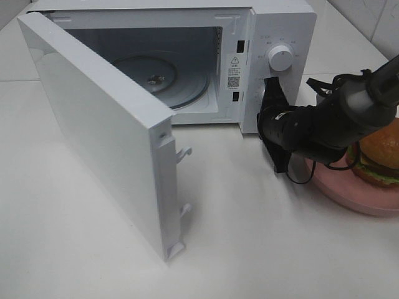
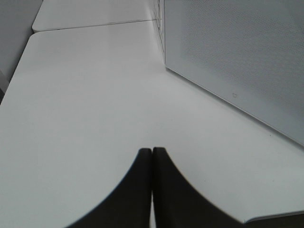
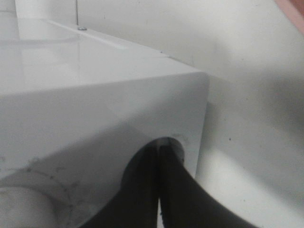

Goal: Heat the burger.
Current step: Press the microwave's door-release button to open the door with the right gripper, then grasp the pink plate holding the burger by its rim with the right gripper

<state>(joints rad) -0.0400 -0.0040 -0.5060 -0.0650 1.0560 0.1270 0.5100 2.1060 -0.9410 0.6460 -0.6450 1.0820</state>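
The burger (image 1: 380, 156), with a golden-brown bun and green lettuce, sits on a round pink plate (image 1: 346, 193) at the right edge, partly hidden by my right arm. My right gripper (image 1: 272, 86) is shut and empty. Its tips are at the lower round knob of the white microwave (image 1: 283, 25). The right wrist view shows the shut tips (image 3: 159, 148) at the knob. My left gripper (image 2: 152, 152) is shut and empty over the bare table. It does not show in the exterior view.
The microwave's door (image 1: 106, 131) stands wide open toward the front left. The glass turntable (image 1: 159, 78) inside is bare. The outer face of the microwave's open door is near my left gripper. A corner of the pink plate (image 3: 292, 9) shows in the right wrist view.
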